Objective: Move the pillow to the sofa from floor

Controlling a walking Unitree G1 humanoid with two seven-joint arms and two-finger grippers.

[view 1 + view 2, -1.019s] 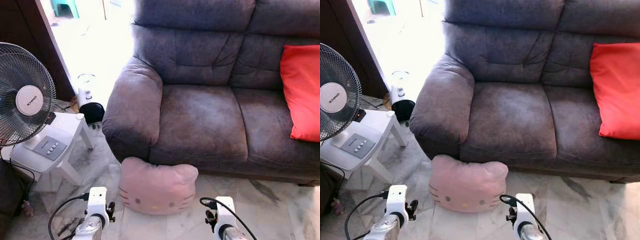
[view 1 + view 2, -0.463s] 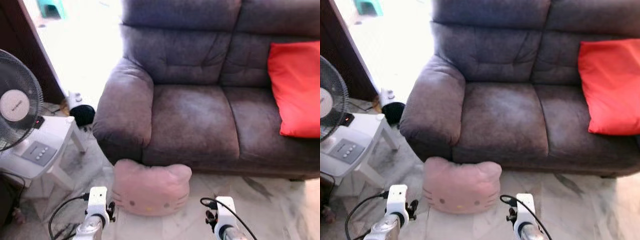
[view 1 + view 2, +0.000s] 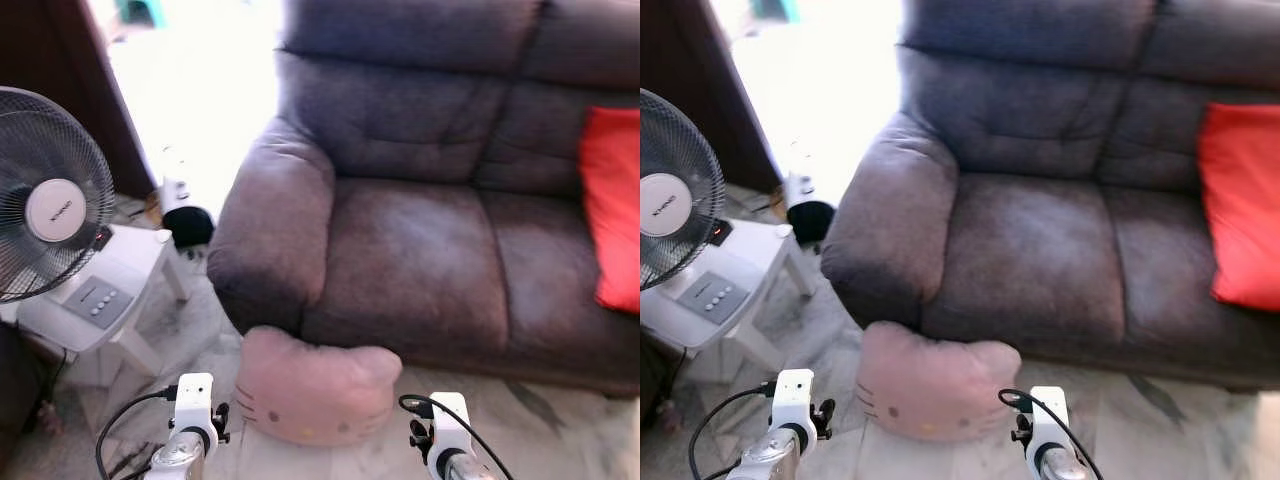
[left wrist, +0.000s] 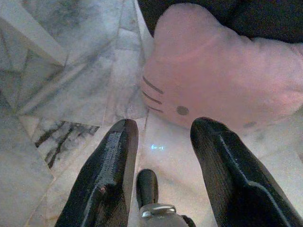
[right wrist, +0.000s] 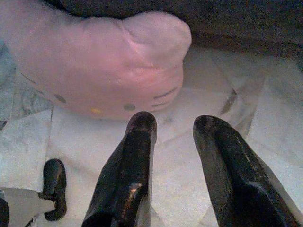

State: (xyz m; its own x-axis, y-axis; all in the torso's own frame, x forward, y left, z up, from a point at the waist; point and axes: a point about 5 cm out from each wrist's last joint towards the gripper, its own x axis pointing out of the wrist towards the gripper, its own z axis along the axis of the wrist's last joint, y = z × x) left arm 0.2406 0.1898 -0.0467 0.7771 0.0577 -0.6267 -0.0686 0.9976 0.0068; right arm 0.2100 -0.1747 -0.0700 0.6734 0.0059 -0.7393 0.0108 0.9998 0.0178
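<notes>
On the marble floor (image 3: 560, 420), at the foot of the grey sofa (image 3: 420, 250), lies the pink cat-face pillow (image 3: 315, 388), leaning against the sofa front below the armrest. Left gripper (image 4: 161, 130) hangs just short of the pillow's whiskered side, fingers (image 4: 116, 156) spread apart, holding nothing. Right gripper (image 5: 173, 125) hangs near the pillow's other side, fingers (image 5: 137, 142) likewise parted and empty. Neither touches the pillow. A red cushion (image 3: 612, 205) rests on the sofa seat against the backrest. A white fan (image 3: 50, 205) stands on a white stool (image 3: 110, 300) beside the armrest.
</notes>
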